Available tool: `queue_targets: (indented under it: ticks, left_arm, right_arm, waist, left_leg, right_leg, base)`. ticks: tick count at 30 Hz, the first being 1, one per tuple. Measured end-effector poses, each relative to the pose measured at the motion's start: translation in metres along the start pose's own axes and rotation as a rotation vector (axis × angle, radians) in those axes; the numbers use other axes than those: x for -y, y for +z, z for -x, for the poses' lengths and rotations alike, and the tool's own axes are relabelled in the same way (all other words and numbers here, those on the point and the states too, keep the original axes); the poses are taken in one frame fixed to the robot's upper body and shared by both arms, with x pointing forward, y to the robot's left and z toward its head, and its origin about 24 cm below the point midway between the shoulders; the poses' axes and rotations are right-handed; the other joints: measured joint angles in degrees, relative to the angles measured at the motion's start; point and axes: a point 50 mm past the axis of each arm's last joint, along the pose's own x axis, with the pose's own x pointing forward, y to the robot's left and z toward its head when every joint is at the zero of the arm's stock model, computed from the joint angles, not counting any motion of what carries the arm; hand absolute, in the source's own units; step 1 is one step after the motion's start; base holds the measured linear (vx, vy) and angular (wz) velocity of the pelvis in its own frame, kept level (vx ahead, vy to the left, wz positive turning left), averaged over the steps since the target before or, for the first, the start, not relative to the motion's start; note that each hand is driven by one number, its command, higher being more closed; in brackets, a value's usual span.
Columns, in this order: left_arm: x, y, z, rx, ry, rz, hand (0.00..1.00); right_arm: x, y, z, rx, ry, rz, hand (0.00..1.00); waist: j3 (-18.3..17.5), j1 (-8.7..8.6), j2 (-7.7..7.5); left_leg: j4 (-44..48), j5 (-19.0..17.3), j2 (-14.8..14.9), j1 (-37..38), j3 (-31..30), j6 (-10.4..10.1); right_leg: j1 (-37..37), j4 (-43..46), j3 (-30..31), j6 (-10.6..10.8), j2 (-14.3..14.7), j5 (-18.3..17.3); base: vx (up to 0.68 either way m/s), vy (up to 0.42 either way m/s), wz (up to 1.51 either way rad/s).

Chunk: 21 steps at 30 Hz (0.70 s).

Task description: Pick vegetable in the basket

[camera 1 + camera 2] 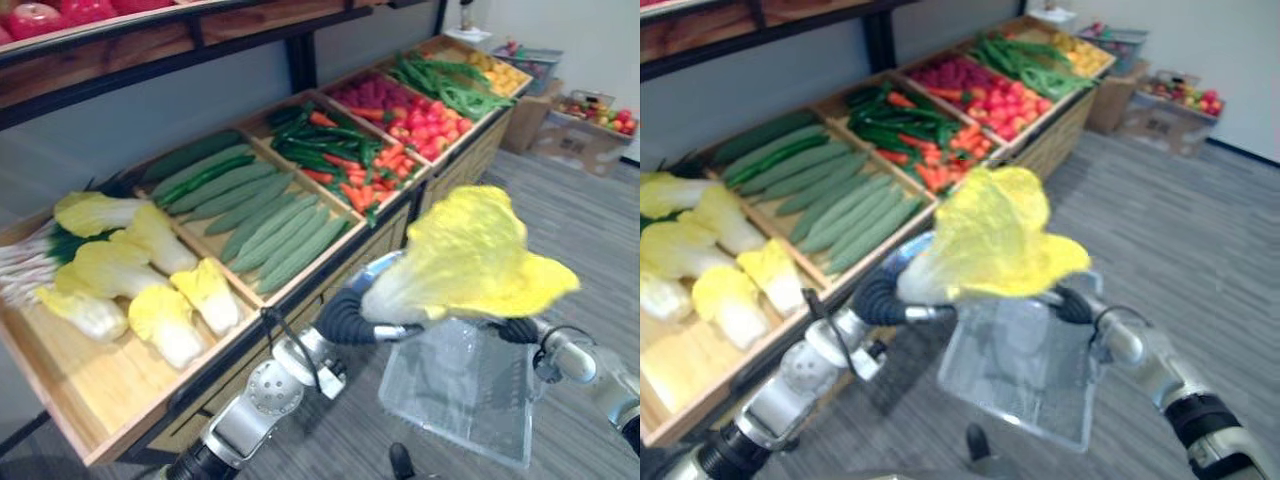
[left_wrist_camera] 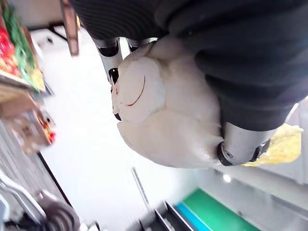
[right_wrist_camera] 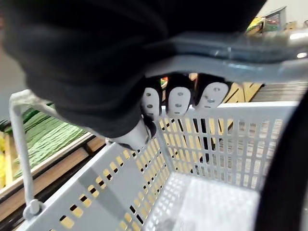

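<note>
Gripping a yellow-leaved, white-stemmed Chinese cabbage (image 1: 470, 255) by its pale stem end, the left hand (image 2: 250, 62) has fingers and thumb curled round it. The cabbage hangs over the open top of a translucent grey perforated plastic basket (image 1: 460, 400); it seems to be above the rim rather than inside, though the leaves hide that edge. The right hand (image 3: 180, 101) has its fingers curled round the basket's grey handle (image 3: 226, 60) and carries the basket clear of the floor. Beside the left arm stands a wooden display counter (image 1: 90, 385), its compartments holding more yellow cabbages (image 1: 150, 280), long green cucumbers (image 1: 260, 215) and orange carrots (image 1: 370, 175).
</note>
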Motion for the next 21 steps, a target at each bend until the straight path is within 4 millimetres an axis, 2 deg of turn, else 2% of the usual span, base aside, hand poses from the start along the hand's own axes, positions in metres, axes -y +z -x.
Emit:
queue_targets:
  ticks: [3,6,10,12,16,19,21]
  left_arm:
    - [0.011,-0.002,-0.003,-0.005,-0.139,0.013,1.00]
    - [0.018,-0.006,0.000,-0.029,-0.242,0.028,1.00]
    - [0.030,-0.016,0.006,-0.076,-0.357,0.037,1.00]
    - [0.032,-0.021,0.010,-0.101,-0.400,0.033,1.00]
    - [0.038,-0.038,0.021,-0.181,-0.459,0.023,1.00]
    - [0.036,-0.062,0.035,-0.291,-0.513,-0.085,1.00]
    - [0.035,-0.079,0.045,-0.367,-0.549,-0.148,1.00]
  right_arm:
    - [0.001,0.011,-0.010,0.047,0.025,0.032,1.00]
    - [0.012,0.021,-0.018,0.083,0.006,0.062,1.00]
    - [0.032,0.031,-0.027,0.122,-0.040,0.095,1.00]
    - [0.037,0.037,-0.031,0.145,-0.047,0.096,1.00]
    - [0.041,0.047,-0.034,0.189,-0.062,0.066,1.00]
    - [0.049,0.060,-0.040,0.241,-0.079,0.060,1.00]
    - [0.056,0.073,-0.043,0.294,-0.104,0.035,1.00]
  waist:
    - [-0.85,-0.07,0.17]
    - [-0.90,-0.22,0.24]
    - [-0.98,-0.33,0.62]
    - [-0.96,-1.11,0.67]
    - [-0.86,-1.66,1.00]
    - [-0.86,-1.81,1.29]
    - [-0.71,-2.84,1.47]
  left_leg:
    - [0.01,-0.28,0.25,1.15,2.77,-0.65]
    - [0.76,-0.82,0.61,2.18,5.27,-1.36]
    - [6.32,-3.78,2.39,2.09,7.42,-1.91]
    - [7.05,-4.13,2.71,2.13,7.80,-2.11]
    - [7.98,-4.76,2.89,3.14,9.17,-2.14]
    - [8.47,-5.00,2.86,4.18,11.65,-2.13]
    - [8.95,-5.45,3.01,4.00,12.74,-2.49]
  right_leg:
    - [-0.75,0.74,2.23,-0.05,1.23,0.05]
    - [-0.81,1.13,4.36,-0.05,2.22,0.06]
    - [-0.91,1.40,6.63,-0.06,2.78,0.06]
    - [-0.91,1.50,6.97,-0.07,2.95,0.07]
    - [-0.93,1.81,8.18,-0.07,3.27,0.07]
    - [-1.77,3.20,9.81,-0.04,4.34,0.04]
    - [-2.61,3.48,10.70,-0.15,4.73,-0.34]
  base:
    - [-0.04,0.000,-0.44]
    - [-0.05,0.020,-0.39]
    - [-0.04,0.024,-0.29]
    - [-0.05,0.020,-0.10]
    - [-0.05,0.021,-0.18]
    - [-0.08,0.013,-0.37]
    - [-0.10,-0.017,-0.24]
